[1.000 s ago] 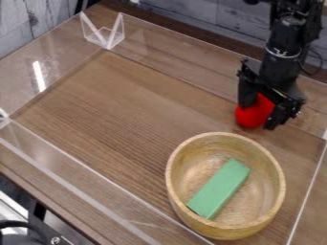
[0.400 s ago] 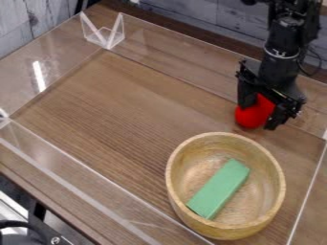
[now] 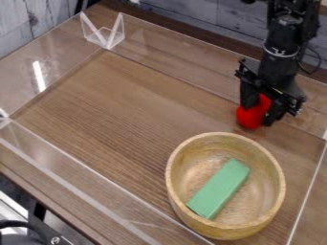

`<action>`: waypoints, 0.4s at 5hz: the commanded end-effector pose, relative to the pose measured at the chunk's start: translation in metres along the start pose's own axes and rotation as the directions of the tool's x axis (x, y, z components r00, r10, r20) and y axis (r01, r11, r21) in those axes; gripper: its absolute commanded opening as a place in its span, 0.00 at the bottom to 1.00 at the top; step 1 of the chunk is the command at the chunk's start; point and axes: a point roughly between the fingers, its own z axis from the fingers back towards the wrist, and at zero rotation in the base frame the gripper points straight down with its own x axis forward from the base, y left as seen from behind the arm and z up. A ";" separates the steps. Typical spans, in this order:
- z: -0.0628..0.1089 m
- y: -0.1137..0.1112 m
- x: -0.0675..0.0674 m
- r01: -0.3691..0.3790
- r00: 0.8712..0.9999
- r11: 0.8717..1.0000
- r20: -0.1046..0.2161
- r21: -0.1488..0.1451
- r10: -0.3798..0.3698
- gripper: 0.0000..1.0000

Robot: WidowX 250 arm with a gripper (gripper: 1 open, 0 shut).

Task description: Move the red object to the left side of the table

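The red object [image 3: 253, 116], a small bright-red toy, sits on the brown wooden table [image 3: 128, 100] at the far right, just behind the wooden bowl. My black gripper [image 3: 266, 107] comes straight down over it. Its two fingers stand on either side of the toy and press against it, so only the toy's lower front shows below them. The toy still rests on the tabletop.
A round wooden bowl [image 3: 181, 159] with a flat green block [image 3: 220, 188] in it stands at the front right. Low clear acrylic walls border the table, with a clear folded piece [image 3: 102, 31] at the back left corner.
The fingers have drawn inward onto the red toy; a second ago they stood wider around it. The arm and the toy have stayed in place.
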 end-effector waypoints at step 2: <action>0.035 0.014 0.009 -0.028 0.995 0.999 0.095 0.020 0.026 0.00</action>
